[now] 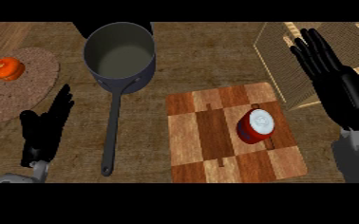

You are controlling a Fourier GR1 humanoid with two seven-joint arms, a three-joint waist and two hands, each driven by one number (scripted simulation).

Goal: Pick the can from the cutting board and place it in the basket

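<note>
A red can [254, 126] with a white lid stands upright on the right part of the checkered wooden cutting board [210, 137]. The woven basket [280, 57] stands at the upper right, just beyond the board's far right corner. My right hand [329, 83] is open with fingers straight, raised at the right edge in front of the basket, to the right of the can and apart from it. At the lower left my left hand [43, 130] rests open with fingers up, far from the board.
A dark saucepan [119, 54] stands at the upper middle, its long handle [112, 133] running down toward the front edge, left of the board. An orange object [10, 69] sits on a round woven mat [32, 83] at the far left.
</note>
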